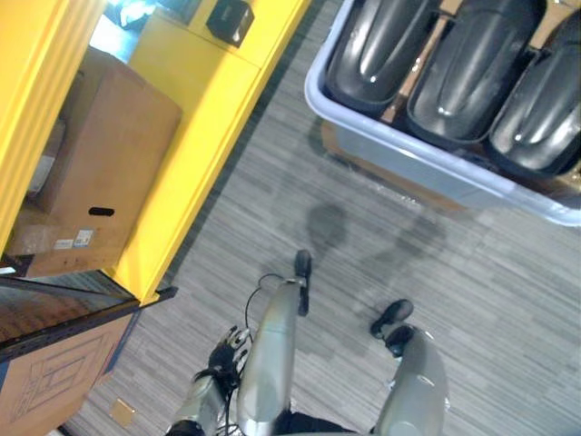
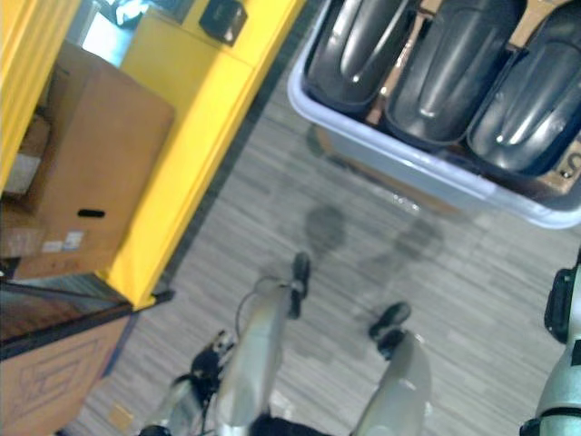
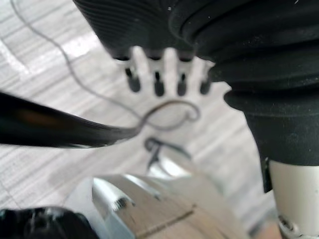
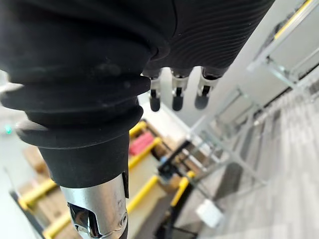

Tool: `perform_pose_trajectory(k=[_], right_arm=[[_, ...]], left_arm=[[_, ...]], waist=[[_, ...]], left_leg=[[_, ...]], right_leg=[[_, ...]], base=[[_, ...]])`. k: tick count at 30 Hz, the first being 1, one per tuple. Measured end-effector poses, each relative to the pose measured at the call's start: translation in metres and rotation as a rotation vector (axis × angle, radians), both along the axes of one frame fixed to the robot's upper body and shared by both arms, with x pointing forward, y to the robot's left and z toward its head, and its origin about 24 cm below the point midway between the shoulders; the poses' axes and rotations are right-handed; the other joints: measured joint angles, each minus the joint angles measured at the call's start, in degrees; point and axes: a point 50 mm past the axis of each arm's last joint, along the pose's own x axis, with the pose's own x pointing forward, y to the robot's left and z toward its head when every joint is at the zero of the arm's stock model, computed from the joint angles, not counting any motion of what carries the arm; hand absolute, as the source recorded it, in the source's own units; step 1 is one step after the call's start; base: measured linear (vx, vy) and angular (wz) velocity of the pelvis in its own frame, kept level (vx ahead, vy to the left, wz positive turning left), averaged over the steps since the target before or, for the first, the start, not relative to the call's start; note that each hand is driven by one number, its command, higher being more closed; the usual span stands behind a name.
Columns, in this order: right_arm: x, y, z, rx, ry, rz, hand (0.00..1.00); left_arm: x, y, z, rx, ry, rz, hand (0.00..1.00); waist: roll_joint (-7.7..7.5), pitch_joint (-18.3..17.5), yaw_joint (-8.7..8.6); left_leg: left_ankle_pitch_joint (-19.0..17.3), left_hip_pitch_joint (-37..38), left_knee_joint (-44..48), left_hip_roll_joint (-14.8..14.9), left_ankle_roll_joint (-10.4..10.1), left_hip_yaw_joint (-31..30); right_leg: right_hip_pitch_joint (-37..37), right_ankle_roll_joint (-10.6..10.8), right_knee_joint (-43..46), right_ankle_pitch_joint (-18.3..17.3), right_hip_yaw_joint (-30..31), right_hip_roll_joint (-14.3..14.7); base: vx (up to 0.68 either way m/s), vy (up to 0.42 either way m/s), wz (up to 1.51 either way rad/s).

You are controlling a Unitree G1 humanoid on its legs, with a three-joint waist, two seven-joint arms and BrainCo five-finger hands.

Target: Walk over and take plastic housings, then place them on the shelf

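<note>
Grey striped carpet floor (image 1: 472,300) all over here, with a big yellow shelf (image 1: 209,136) running along the robot's left and a cardboard box (image 1: 109,163) sitting inside it. Ahead and off to the right there's a pale plastic tub (image 1: 427,173) down at floor level, with what looks like a bit of cardboard under it. The plastic housings (image 1: 467,64) are in that tub: three dark, glossy, rounded shells lying side by side, touching or nearly so, well apart from the shelf. The left robot hand (image 3: 158,74) hangs over bare carpet with its fingers straight and nothing in it. Same deal for the right robot hand (image 4: 177,92): fingers relaxed and straight, holding nothing, with yellow racking blurry in the background behind it.
</note>
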Motion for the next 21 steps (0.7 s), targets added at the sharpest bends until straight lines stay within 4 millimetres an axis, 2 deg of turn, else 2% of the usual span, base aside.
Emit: perform_pose_trajectory(k=[3,8,13,15,16,21], right_arm=[[0.004,0.002,0.002,-0.025,0.005,0.076,0.0],[0.015,0.005,-0.002,-0.053,0.124,0.212,0.0],[0.026,0.005,-0.018,-0.033,0.294,0.289,0.0],[0.027,0.004,-0.022,-0.026,0.317,0.305,0.0],[0.028,0.001,-0.028,-0.004,0.362,0.308,0.0],[0.028,-0.003,-0.047,0.037,0.475,0.296,0.0]], left_arm=[[-0.001,-0.001,-0.001,0.006,0.008,-0.03,0.0],[-0.001,-0.001,-0.001,0.004,0.011,-0.037,0.0],[-0.002,-0.001,-0.002,0.008,0.014,-0.039,0.0],[-0.004,-0.003,-0.003,0.004,0.023,-0.04,0.0],[-0.007,-0.005,-0.006,-0.001,0.038,-0.053,0.0],[-0.011,-0.008,-0.008,-0.003,0.052,-0.084,0.0]], waist=[[0.11,-0.07,-0.01],[0.36,-0.24,0.36],[0.73,-0.49,1.16],[1.21,-0.81,1.42],[1.91,-1.3,1.84],[2.72,-1.86,2.23]], left_leg=[[0.16,0.83,-1.04,-0.12,0.05,0.57],[0.42,1.22,-1.56,-0.37,0.14,0.4],[0.42,1.34,-1.85,-0.94,0.13,-0.58],[0.52,1.34,-2.14,-1.22,0.14,-0.61],[0.71,1.33,-2.67,-1.5,0.23,-0.59],[1.15,0.91,-3.61,-1.69,0.16,-0.71]], right_leg=[[0.49,0.27,-0.94,0.36,0.12,0.02],[1.28,0.4,-1.82,0.77,-0.25,0.09],[2.09,0.2,-1.89,0.55,-1.42,-0.28],[2.06,0.27,-1.91,0.59,-1.43,-0.49],[1.97,0.4,-2.14,0.68,-1.45,-0.66],[1.57,0.69,-2.79,0.88,-1.71,-0.6]], base=[[0.03,-0.002,-0.03],[0.07,-0.006,0.04],[0.02,0.001,0.11],[0.0,0.018,0.05],[0.0,0.019,0.04],[0.03,-0.001,0.02]])
